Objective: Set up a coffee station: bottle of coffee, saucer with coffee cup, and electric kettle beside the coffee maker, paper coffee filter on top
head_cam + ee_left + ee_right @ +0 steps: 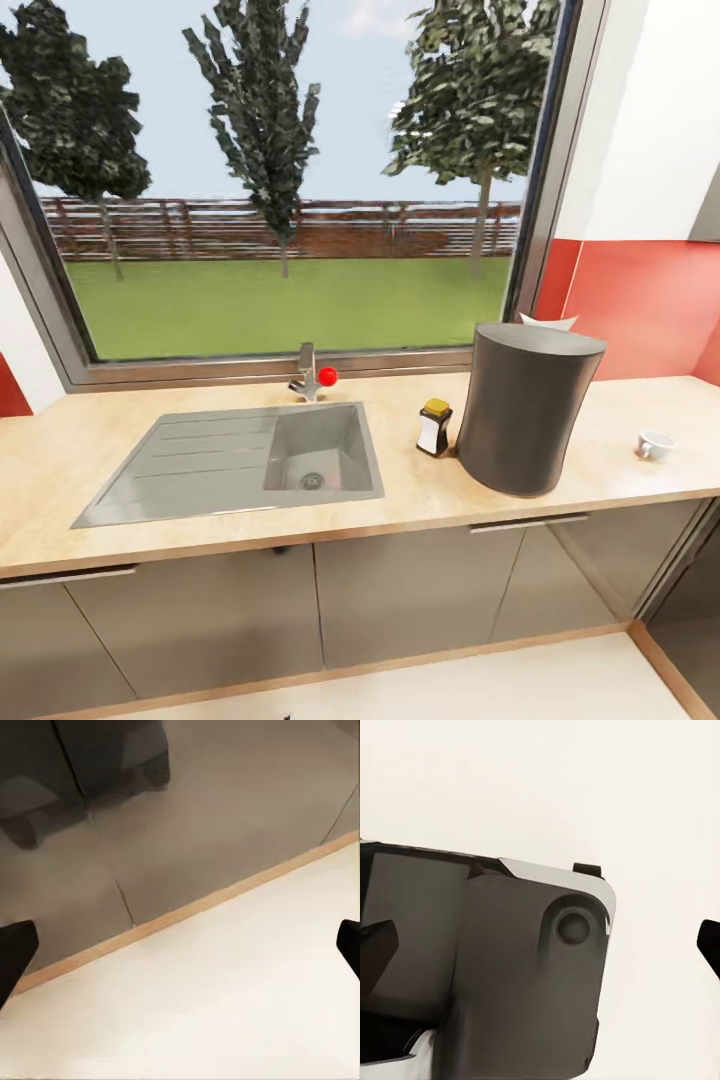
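Note:
The dark grey cylindrical coffee maker [527, 408] stands on the wooden countertop [420, 500], right of the sink. A white paper filter [548, 322] peeks over its top rim. Just left of it stands the small coffee bottle [435, 427] with a yellow cap. A white coffee cup [655, 444] sits on the counter further right; I cannot tell whether a saucer lies under it. My left gripper [180, 949] is open, pointing at the floor by the cabinet base. Over the robot's own base, my right gripper [540, 945] is open with nothing in it.
A steel sink [240, 462] with a tap [307, 375] and red knob lies at the counter's left. A large window [280, 180] is behind it, a red wall [640, 310] to the right. Grey cabinet doors [400, 590] run below the counter, above a pale floor [225, 1005].

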{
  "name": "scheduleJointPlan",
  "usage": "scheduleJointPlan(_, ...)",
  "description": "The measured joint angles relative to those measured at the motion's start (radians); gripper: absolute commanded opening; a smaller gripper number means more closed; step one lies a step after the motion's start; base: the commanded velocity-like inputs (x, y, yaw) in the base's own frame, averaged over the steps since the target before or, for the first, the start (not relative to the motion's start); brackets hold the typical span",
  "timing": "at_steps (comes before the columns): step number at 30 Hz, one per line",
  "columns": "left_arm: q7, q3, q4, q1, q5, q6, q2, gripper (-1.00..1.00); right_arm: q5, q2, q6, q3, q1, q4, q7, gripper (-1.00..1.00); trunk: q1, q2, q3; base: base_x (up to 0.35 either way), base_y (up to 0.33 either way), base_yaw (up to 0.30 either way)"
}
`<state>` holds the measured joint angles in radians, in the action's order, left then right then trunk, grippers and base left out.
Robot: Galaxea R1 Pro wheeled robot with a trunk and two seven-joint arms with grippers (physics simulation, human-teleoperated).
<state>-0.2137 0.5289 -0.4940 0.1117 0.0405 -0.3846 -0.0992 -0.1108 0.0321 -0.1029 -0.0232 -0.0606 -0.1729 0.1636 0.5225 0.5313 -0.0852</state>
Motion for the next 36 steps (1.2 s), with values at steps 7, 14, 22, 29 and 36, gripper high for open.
scheduleJointPlan(7,-0.024,-0.192,0.284,0.0,0.115,0.111,0.004,1.0,0.002,-0.001,-0.001,-0.001,0.0,-0.018,0.0,1.0,0.0,0.0,0.0,0.0,0.0,0.002)
scheduleJointPlan(14,-0.075,-0.198,0.444,-0.002,0.297,0.232,0.054,1.0,0.003,0.0,0.001,-0.002,0.0,-0.031,-0.003,1.0,0.0,0.0,0.0,0.0,0.0,0.064)
scheduleJointPlan(22,-0.071,-0.196,0.467,-0.002,0.315,0.239,0.078,1.0,0.003,0.01,-0.001,0.0,0.0,-0.029,-0.01,1.0,0.0,0.0,0.0,-0.004,0.015,0.257)
scheduleJointPlan(29,-0.07,-0.199,0.467,-0.002,0.321,0.23,0.085,1.0,0.005,0.031,-0.004,-0.019,0.0,-0.02,-0.011,1.0,0.0,0.0,-0.001,-0.072,0.243,0.274)
scheduleJointPlan(36,-0.078,-0.2,0.468,-0.002,0.321,0.228,0.092,1.0,0.004,0.058,-0.035,-0.083,0.0,0.021,-0.013,1.0,0.0,0.0,-0.005,-0.008,0.302,0.273)
